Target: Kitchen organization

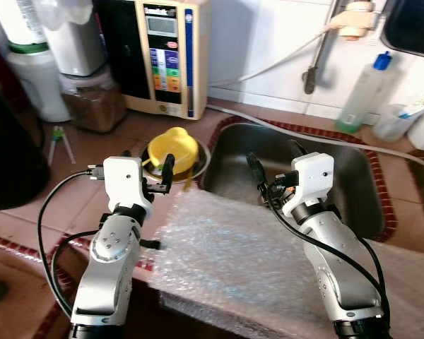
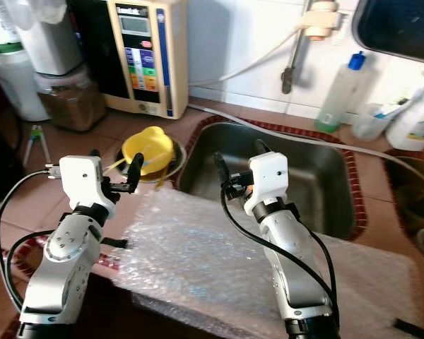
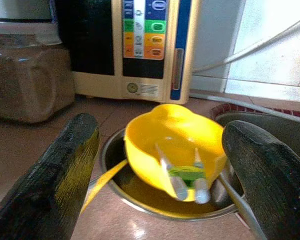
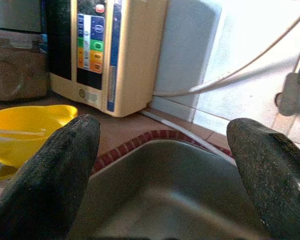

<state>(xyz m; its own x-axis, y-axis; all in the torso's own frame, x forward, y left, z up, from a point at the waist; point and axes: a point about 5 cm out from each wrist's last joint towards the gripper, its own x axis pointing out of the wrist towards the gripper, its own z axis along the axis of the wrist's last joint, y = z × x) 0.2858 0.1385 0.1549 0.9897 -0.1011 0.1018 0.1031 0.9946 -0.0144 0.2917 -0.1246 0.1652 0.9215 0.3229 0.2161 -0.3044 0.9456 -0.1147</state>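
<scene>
The yellow bowl (image 1: 172, 148) sat inside a metal bowl (image 3: 115, 150) on the tiled counter (image 1: 127, 131), just left of the steel sink (image 1: 353, 176) and in front of the cream water machine (image 1: 166, 53). And inside that yellow bowl lay two slim utensils with metal handles (image 3: 176, 182), joined by a green piece. A yellow strip (image 3: 104, 182) hung out over the metal bowl's rim.

The left gripper (image 1: 147, 171) hovered just short of the bowls, fingers spread wide, nothing between them. The right gripper (image 1: 275, 166) hung over the near edge of the sink, fingers likewise parted and holding nothing. The sink basin looked bare where it showed.

A sheet of bubble wrap (image 1: 233, 254) covered the counter in front, under both arms. Over on the left stood a jar of brown contents (image 1: 92, 102). To the right, behind the sink, stood a clear bottle with a blue cap (image 1: 364, 92), greenish liquid at its bottom.
</scene>
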